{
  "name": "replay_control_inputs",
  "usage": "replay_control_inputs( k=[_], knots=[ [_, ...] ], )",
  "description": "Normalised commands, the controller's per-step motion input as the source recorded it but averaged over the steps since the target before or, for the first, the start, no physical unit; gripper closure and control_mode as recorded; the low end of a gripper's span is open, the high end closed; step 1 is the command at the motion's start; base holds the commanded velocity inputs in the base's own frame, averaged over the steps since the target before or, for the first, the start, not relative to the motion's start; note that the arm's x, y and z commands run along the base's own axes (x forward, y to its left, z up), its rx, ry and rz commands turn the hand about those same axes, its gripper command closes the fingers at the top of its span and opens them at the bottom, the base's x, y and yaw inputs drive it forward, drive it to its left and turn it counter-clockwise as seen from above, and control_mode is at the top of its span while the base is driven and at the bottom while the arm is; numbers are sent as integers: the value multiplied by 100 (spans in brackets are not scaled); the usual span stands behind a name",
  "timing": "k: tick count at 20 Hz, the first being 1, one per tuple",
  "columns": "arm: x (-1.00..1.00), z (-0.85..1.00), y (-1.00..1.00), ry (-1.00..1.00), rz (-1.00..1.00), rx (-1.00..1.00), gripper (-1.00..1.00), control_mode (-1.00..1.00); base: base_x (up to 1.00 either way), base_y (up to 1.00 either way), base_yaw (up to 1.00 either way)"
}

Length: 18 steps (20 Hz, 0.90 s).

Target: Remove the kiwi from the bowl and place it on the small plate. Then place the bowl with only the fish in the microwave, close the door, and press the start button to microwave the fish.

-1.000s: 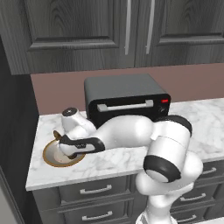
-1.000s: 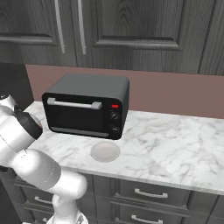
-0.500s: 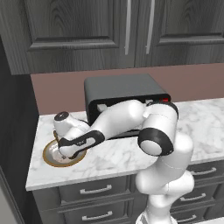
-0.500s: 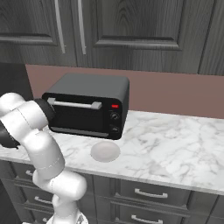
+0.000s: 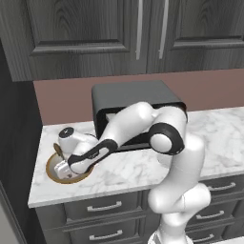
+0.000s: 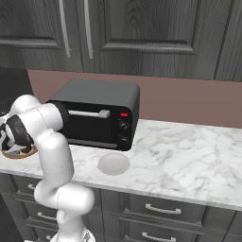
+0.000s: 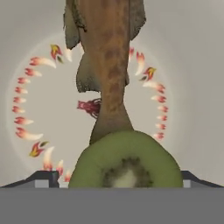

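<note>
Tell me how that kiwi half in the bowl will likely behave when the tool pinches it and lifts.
The kiwi shows a cut green face, so it is probably moist and somewhat slippery. Its rounded outline suggests it could squirm or roll between the fingertips flanking it. It lies against the fish in the bowl, so lifting might nudge the fish.

Claw (image 5: pixel 62 167) sits down in the bowl (image 5: pixel 53 174) at the surface's (image 6: pixel 189 160) left end. Kiwi (image 7: pixel 127 162) lies between the fingertips, fish (image 7: pixel 107 57) just beyond it. Microwave (image 6: pixel 97 113) close behind the bowl. Small plate (image 6: pixel 113 163) sits in open surface ahead of the microwave.
</note>
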Motion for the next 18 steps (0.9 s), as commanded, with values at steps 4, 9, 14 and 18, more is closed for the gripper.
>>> replay_control_inputs(
  k=[4,9,14,18],
  knots=[
    [30,-8,-3,-2,10,3,100,-100,0,0,0],
    [2,12,0,-5,5,3,100,-100,0,0,0],
    [-40,85,-33,-5,0,2,100,-100,0,0,0],
    [-43,83,-92,0,0,15,100,-100,0,0,0]
  ],
)
